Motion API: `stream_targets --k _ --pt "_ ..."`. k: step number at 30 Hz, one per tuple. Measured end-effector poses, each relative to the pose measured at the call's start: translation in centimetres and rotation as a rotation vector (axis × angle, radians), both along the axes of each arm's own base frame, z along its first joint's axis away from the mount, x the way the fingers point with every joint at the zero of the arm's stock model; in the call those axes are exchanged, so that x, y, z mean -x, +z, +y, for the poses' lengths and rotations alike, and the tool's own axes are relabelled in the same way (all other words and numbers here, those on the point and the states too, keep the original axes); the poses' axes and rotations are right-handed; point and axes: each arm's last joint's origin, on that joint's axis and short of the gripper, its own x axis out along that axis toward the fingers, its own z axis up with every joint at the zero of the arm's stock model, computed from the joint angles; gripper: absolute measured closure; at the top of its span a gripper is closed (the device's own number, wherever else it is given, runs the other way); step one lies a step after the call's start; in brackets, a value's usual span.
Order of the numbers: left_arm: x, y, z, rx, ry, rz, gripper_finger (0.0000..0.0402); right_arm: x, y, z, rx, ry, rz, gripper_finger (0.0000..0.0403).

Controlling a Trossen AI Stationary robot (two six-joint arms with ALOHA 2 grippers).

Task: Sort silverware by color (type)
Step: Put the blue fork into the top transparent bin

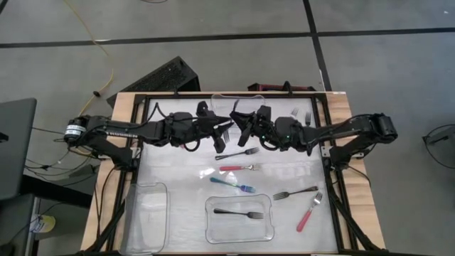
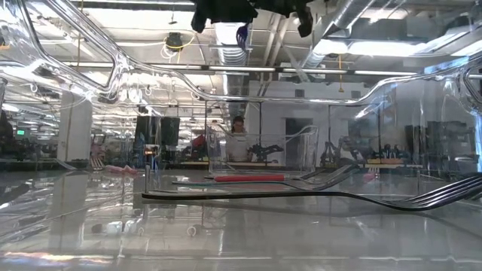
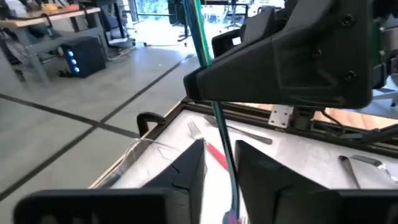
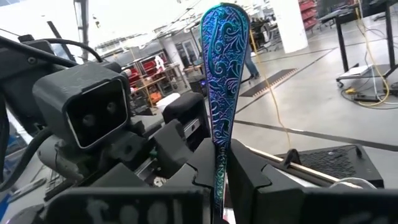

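Note:
Both grippers meet high over the table's far middle. Between them is a teal-blue iridescent fork [image 4: 222, 74] with a scroll pattern. My right gripper [image 1: 242, 126] [image 4: 221, 183] is shut on it. My left gripper [image 1: 225, 129] [image 3: 221, 163] is open, with one finger on each side of the fork's thin shaft [image 3: 219, 118]. In the low view the fork's lower tip [image 2: 241, 34] hangs under the grippers. Other forks lie flat on the mat: black [image 1: 238, 152], red-handled [image 1: 240, 168], teal [image 1: 233, 185], black [image 1: 295, 193] and red-handled [image 1: 308, 212]. My right gripper pinches the teal fork between its two fingers at the narrow part of the handle [image 4: 220, 165]. The broad patterned end stands out past the fingertips. The fork is lifted clear of the table. My left gripper: whether a finger [image 3: 249, 171] touches the shaft, I cannot tell.
A clear bin [image 1: 240, 229] at the near middle holds one black fork [image 1: 240, 212]. Another clear bin [image 1: 146, 213] sits near left, and a third [image 1: 238, 99] lies at the far edge under the grippers. More forks [image 1: 301, 114] lie far right. A person [image 2: 239, 139] stands beyond the table.

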Motion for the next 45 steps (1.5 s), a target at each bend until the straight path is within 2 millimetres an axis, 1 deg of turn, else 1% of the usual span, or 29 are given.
stream_targets --k 2,3,5,11,15,18,20,22,25,27,31,34,37,41,45 --pt "0.0 0.0 -0.1 0.010 -0.015 -0.005 0.0377 0.0 0.0 0.2 0.001 -0.002 0.002 0.0358" --pt "0.0 0.0 -0.1 0.022 -0.014 -0.008 0.0389 0.0 0.0 0.2 0.002 -0.001 0.006 0.0358" --pt "0.0 -0.1 -0.2 0.051 -0.005 -0.015 0.0397 0.0 -0.1 0.3 0.010 0.003 0.013 0.0355" --pt "0.1 -0.5 -0.6 0.098 0.037 -0.007 0.0401 -0.1 -0.4 0.4 0.086 0.059 0.085 0.0321" --pt "0.2 -1.0 -1.5 0.156 0.062 0.006 0.0401 0.1 -0.1 0.0 0.158 0.183 0.166 0.0284" --pt "0.7 -1.2 -2.2 0.201 0.063 0.029 0.0401 -0.1 0.4 -0.7 0.159 0.299 0.259 0.0249" --pt "1.1 -1.3 -2.5 0.236 0.056 0.044 0.0401 -0.2 1.1 -1.1 0.145 0.392 0.317 0.0224" --pt "2.0 -1.2 -2.7 0.285 0.050 0.074 0.0401 -0.3 1.6 -1.6 0.128 0.462 0.378 0.0198" --pt "3.5 -1.5 -2.6 0.366 0.026 0.169 0.0401 0.1 1.8 -2.2 0.120 0.537 0.502 0.0167" --pt "4.7 -1.7 -2.6 0.426 -0.008 0.259 0.0401 0.4 2.3 -2.7 0.125 0.573 0.556 0.0154" --pt "6.9 -1.7 -2.4 0.521 -0.082 0.380 0.0401 1.1 4.1 -3.5 0.149 0.630 0.612 0.0148" --pt "7.6 -1.9 -2.4 0.576 -0.151 0.449 0.0401 0.4 4.8 -3.6 0.181 0.657 0.596 0.0148" --pt "7.9 -2.0 -2.2 0.636 -0.245 0.492 0.0401 -0.7 4.3 -3.6 0.161 0.700 0.618 0.0148" --pt "7.9 -2.0 -1.7 0.691 -0.349 0.519 0.0401 -2.1 3.8 -3.3 0.158 0.714 0.629 0.0147" --pt "8.1 -2.0 -0.7 0.712 -0.418 0.529 0.0401 -2.8 2.8 -2.9 0.137 0.732 0.668 0.0147"
